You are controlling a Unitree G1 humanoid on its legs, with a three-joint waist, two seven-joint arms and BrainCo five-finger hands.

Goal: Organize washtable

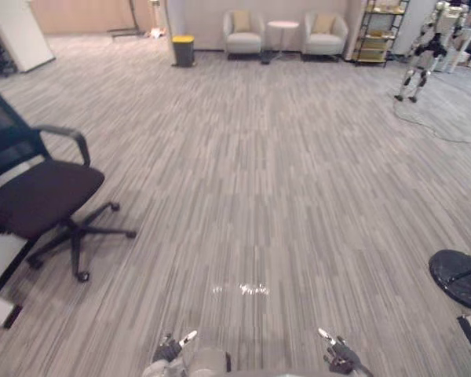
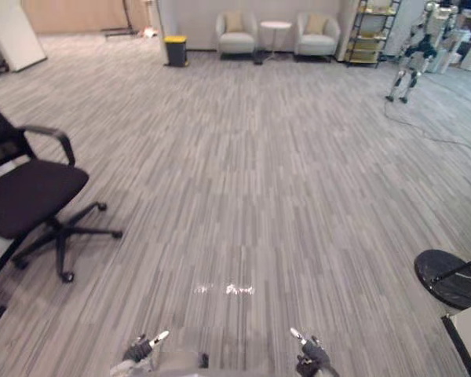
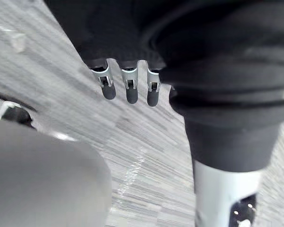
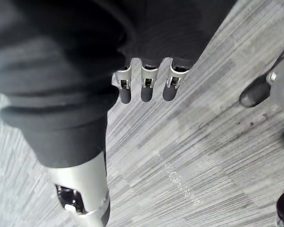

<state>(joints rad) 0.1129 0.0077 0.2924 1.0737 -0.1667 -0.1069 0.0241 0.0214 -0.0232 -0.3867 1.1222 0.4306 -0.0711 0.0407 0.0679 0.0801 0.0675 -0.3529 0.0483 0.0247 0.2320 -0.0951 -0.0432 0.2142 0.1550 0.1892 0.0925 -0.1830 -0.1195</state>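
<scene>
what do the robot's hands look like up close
The left hand and right hand match: a row of short silver fingers with rounded dark tips, next to a bulky dark ribbed cover over the back and wrist. A thicker silver-grey thumb emerges apart from them.

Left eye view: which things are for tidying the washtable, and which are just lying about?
For the job:
left hand, open, holding nothing
right hand, open, holding nothing

Just lying about:
office chair
yellow-lidded bin
armchairs
small round table
shelf rack
another robot
black round base
</scene>
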